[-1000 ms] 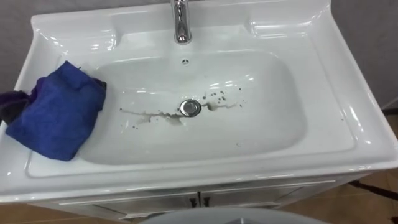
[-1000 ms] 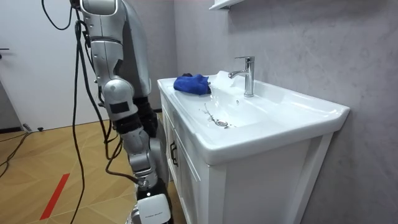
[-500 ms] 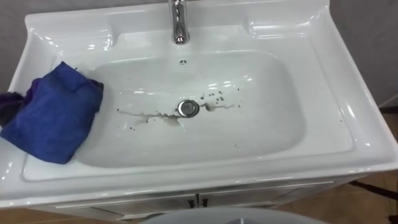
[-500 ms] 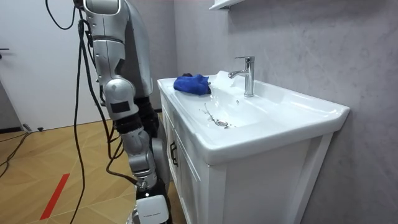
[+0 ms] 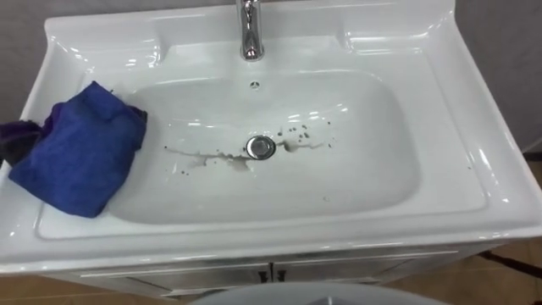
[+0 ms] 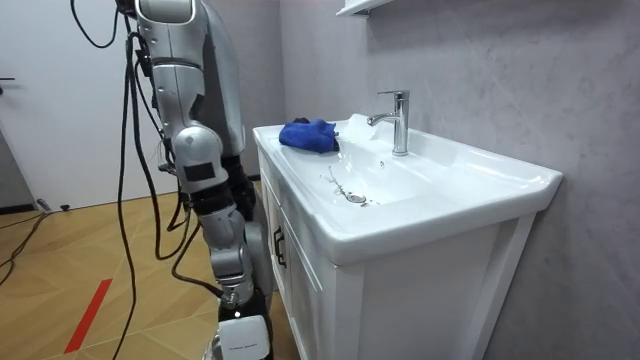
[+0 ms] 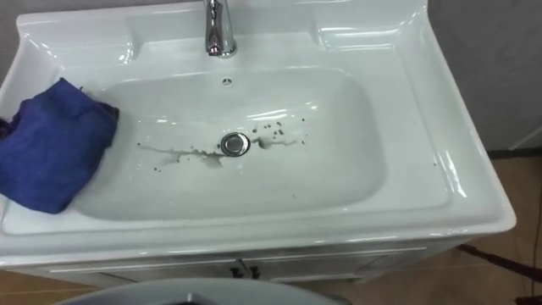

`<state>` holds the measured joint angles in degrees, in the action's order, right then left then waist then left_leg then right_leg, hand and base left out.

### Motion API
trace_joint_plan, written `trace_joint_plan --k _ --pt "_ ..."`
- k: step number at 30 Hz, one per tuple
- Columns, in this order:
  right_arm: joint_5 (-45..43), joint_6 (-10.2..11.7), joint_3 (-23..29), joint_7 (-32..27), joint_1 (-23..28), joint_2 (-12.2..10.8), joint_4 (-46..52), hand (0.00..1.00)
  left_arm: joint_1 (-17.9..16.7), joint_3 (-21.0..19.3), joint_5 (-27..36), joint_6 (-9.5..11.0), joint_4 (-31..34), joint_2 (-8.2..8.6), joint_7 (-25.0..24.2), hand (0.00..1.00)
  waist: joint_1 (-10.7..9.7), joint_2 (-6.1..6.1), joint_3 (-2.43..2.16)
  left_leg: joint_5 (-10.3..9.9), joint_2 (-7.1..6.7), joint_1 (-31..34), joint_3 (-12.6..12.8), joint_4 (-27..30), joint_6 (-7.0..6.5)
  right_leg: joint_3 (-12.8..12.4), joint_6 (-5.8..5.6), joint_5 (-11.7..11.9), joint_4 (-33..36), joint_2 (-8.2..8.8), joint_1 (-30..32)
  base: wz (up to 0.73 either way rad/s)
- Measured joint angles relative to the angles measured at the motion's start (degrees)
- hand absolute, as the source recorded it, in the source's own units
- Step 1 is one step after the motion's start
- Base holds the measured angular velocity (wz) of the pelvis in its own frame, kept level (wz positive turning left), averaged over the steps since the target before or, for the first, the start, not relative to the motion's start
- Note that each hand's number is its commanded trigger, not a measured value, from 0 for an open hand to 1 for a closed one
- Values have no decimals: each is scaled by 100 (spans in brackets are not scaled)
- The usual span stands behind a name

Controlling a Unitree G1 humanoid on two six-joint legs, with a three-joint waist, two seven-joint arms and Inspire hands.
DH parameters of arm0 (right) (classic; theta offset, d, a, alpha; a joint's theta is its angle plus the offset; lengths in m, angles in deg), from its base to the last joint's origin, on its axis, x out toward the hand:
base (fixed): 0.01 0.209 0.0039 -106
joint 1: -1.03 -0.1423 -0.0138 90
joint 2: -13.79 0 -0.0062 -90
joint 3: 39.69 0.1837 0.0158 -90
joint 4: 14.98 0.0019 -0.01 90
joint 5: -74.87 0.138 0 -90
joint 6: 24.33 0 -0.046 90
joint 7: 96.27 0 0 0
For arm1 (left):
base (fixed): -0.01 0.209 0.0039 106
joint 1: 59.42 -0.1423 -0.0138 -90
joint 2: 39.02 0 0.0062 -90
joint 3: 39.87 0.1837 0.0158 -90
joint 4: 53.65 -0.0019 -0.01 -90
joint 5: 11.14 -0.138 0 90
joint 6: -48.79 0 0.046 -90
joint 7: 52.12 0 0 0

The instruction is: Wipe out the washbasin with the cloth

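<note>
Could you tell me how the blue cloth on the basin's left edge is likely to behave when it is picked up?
The blue cloth lies crumpled in soft folds, so it will probably hang limp when lifted. It drapes over the rim of the basin into the bowl, so a push may slide it down the glossy slope. It looks light.

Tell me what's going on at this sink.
The robot stands at the white basin, its right hand hanging low beside the cabinet. A blue cloth lies crumpled on the basin's left rim, drooping into the bowl, with no hand on it. Brownish streaks and dark specks sit around the drain, so the wiping looks not yet begun.
</note>
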<state>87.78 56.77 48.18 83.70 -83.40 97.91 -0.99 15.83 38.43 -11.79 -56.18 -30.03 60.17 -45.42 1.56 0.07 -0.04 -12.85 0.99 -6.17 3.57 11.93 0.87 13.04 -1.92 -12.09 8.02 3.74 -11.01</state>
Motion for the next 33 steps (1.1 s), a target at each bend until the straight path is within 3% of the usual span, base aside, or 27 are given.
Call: trace_joint_plan --k 2,6,9,13,16,18,23,25,26,28,30,33 --pt "-3 0 98 13 10 2 11 0 23 -204 300 41 -9 -13 86 0 5 -16 2 0 -11 62 -105 44 0 129 0 0 8 8 -15 21" --pt "-110 -71 106 34 -27 86 40 0 -66 -421 819 114 -1 -52 350 0 107 -72 26 0 -13 57 -133 23 0 147 -2 -1 53 12 -4 5" --pt "-342 -172 186 142 -24 201 39 0 -81 -991 1034 112 3 -113 466 0 289 -147 37 -4 -28 59 -145 36 -7 149 -3 -2 67 26 3 1" --pt "-452 -322 244 205 -39 335 56 0 -113 -1475 1560 164 1 -344 935 0 398 -266 35 2 -84 162 -283 85 -27 263 -24 -17 63 58 0 16" --pt "-448 -327 240 191 -22 386 45 0 -182 -1713 1988 185 5 -489 1287 0 505 -342 33 14 -103 170 -312 84 -39 281 -35 -27 62 71 -8 7" --pt "-451 -325 250 164 15 402 48 0 -169 -2094 2152 183 20 -622 1439 0 619 -351 26 15 -108 175 -336 83 -38 295 -36 -27 61 71 -8 6" --pt "-683 -303 604 9 10 431 133 0 -205 -2852 2659 299 733 -862 2196 0 769 -447 -14 15 -130 255 -413 154 -40 369 -40 -30 53 79 24 8" --pt "-721 -273 625 -46 15 484 227 0 -162 -2920 2939 396 1057 -929 2497 0 843 -551 -33 15 -133 259 -417 145 -40 369 -42 -31 52 81 34 2" --pt "-780 -232 615 -86 13 511 281 0 -139 -2920 3093 473 1222 -986 2687 0 886 -570 -19 15 -137 275 -431 139 -40 379 -44 -32 54 82 49 0" --pt "-920 -195 618 -124 62 537 426 0 -71 -2967 3164 529 1602 -1018 2942 0 925 -640 -67 21 -144 301 -439 147 -45 394 -43 -31 64 88 94 6" --pt "-1009 -169 625 -128 137 543 511 0 42 -3112 3156 604 2023 -1079 3172 0 961 -669 -74 51 -168 316 -503 139 -50 456 -44 -31 66 105 93 14" --pt "-1071 -101 624 -148 216 557 525 0 152 -3182 3158 766 2412 -1320 3525 0 1010 -684 -82 59 -182 352 -531 148 -54 469 -45 -31 63 112 107 4"
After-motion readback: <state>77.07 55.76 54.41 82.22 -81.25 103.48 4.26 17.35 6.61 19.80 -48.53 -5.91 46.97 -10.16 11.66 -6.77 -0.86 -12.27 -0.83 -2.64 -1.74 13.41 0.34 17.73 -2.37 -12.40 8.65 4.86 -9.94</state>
